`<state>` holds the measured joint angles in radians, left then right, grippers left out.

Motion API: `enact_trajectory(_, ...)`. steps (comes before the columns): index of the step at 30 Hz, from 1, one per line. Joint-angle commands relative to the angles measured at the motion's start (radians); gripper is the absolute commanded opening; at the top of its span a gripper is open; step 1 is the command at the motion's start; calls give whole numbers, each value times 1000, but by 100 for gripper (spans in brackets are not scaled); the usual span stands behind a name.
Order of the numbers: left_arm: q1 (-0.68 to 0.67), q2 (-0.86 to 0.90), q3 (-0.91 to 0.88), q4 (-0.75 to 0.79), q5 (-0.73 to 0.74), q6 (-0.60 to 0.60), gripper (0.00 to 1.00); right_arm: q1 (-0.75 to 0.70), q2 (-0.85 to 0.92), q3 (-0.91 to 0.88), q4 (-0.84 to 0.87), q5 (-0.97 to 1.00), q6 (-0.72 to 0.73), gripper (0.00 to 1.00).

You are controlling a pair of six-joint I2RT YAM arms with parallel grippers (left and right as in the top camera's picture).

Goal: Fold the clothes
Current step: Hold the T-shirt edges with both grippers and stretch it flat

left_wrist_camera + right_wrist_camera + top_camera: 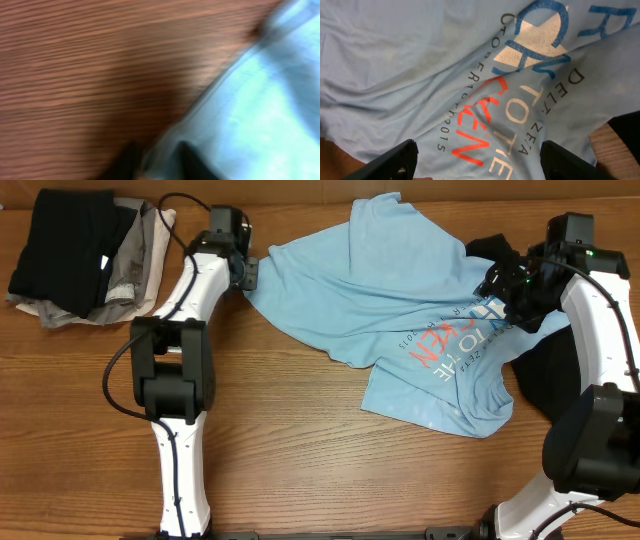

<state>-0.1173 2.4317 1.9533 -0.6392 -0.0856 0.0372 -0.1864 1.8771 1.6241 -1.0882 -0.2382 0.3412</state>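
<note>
Left tool (157,152): closing on blue T-shirt (400,290) edge
Right tool (480,162): jaws wide, over the lettering (520,105)

T-shirt (400,290): light blue, plain apart from the print. Lettering (520,115): large characters in red, white and mid-blue, with small dark grey text beside them. Black garment (532,375): solid black. Desk (300,460): brown, streaked wood grain. Pile (130,260): black over grey and beige pieces. Left arm (178,465): white shell, black joints.
</note>
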Motion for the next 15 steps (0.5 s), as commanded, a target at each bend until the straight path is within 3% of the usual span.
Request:
enact_trajectory(1,-45,66,-34,-39,8,45,4,2,-14,27,-14,14,-5,81)
enact_trajectory(7,-49,64,-29,-55,12,-19,4,2,-14,27,-29,13,-5,78)
enact_trajectory(15,13,43,39,-201,20,-113,4,2,-14,27,-35,9,-5,77)
